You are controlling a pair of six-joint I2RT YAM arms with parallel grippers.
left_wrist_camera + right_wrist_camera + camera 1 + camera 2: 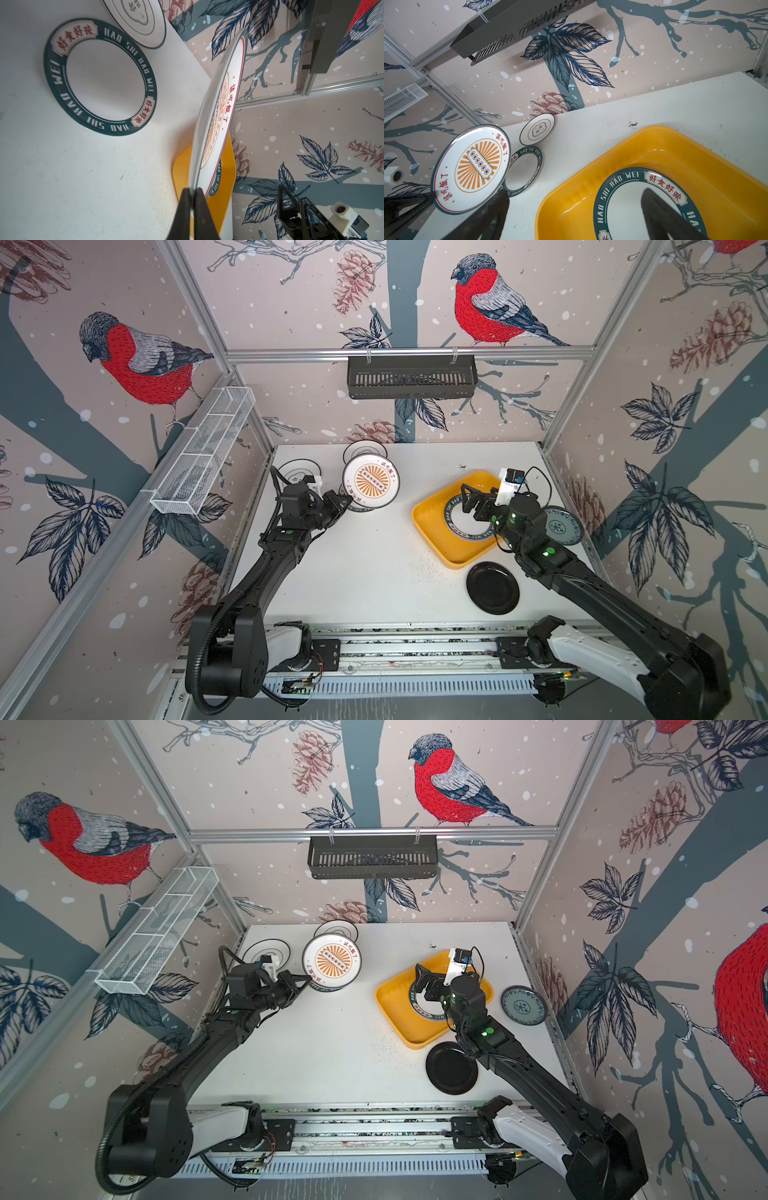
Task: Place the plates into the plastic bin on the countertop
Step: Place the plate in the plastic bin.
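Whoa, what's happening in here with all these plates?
Plates are being moved into the yellow bin. The left claw is shut on the rim of the sunburst plate, holding it tilted above the countertop. The right claw hangs open over a lettered plate already lying in the bin. A black plate, a blue-green plate, two flower-outline plates and a second lettered plate lie on the countertop outside it.

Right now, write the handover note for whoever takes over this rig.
Left gripper: jaws shut on the sunburst plate's rim, plate held tilted above the countertop.
Right gripper: jaws open above the yellow bin.
Done: one lettered plate lies in the bin.
Left: the held plate, then a second lettered plate, two flower-outline plates, the black plate and the blue-green plate, all on the countertop.
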